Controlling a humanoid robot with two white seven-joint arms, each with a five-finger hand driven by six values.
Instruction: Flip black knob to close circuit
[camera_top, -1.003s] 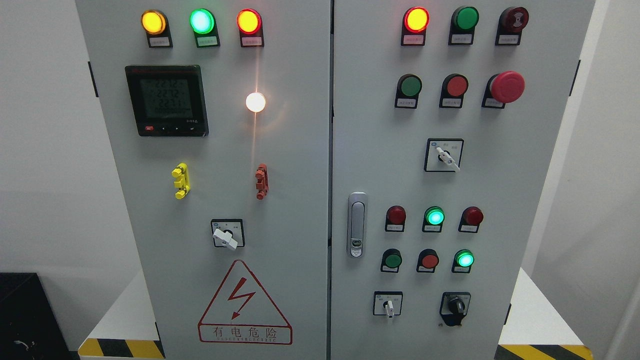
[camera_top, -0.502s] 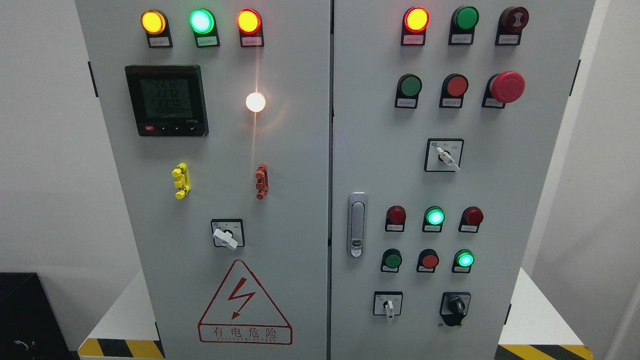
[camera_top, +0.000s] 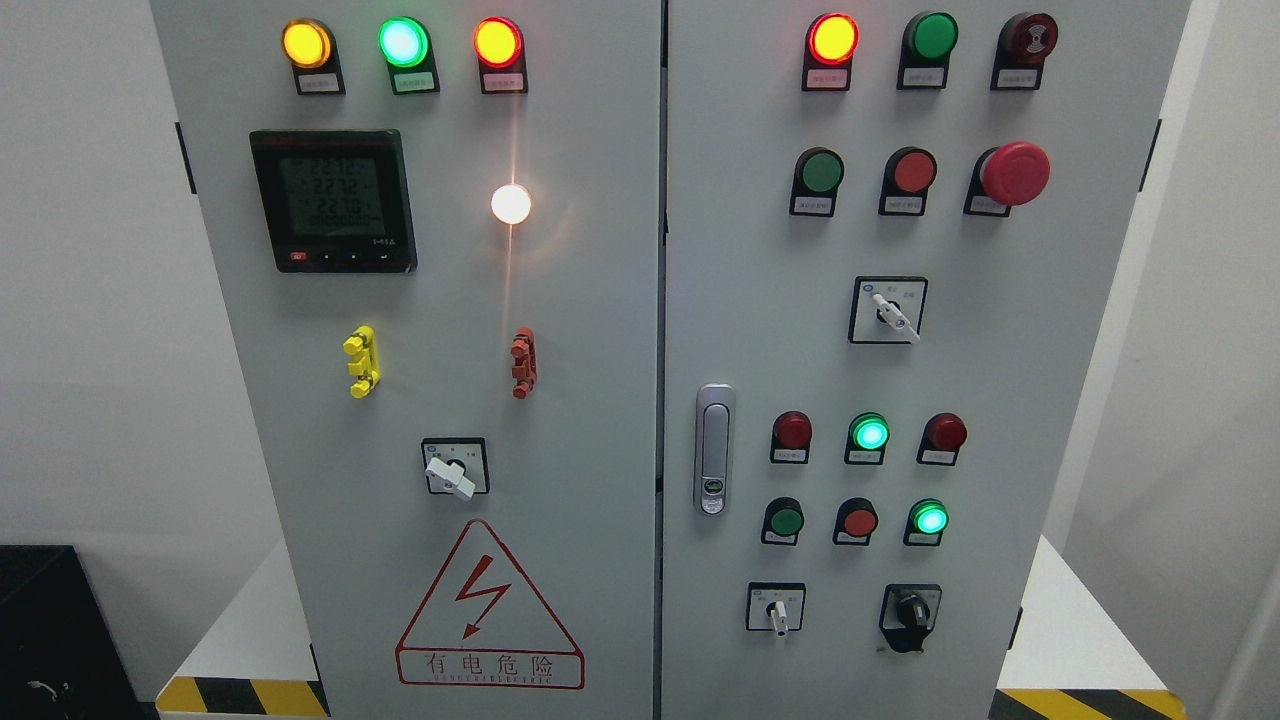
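Observation:
A grey two-door electrical cabinet (camera_top: 600, 300) fills the head view. The black knob (camera_top: 911, 609) sits at the lower right of the right door, on a black plate, its handle pointing roughly upright. No robot arm or hand shows anywhere in the view.
White selector switches sit on the right door (camera_top: 778, 612) (camera_top: 893, 314) and on the left door (camera_top: 452, 474). Lit green lamps (camera_top: 869, 433) (camera_top: 929, 518), a red mushroom button (camera_top: 1013, 173), a silver door handle (camera_top: 712, 448), a meter (camera_top: 333, 200) and a warning triangle (camera_top: 489, 610) also show.

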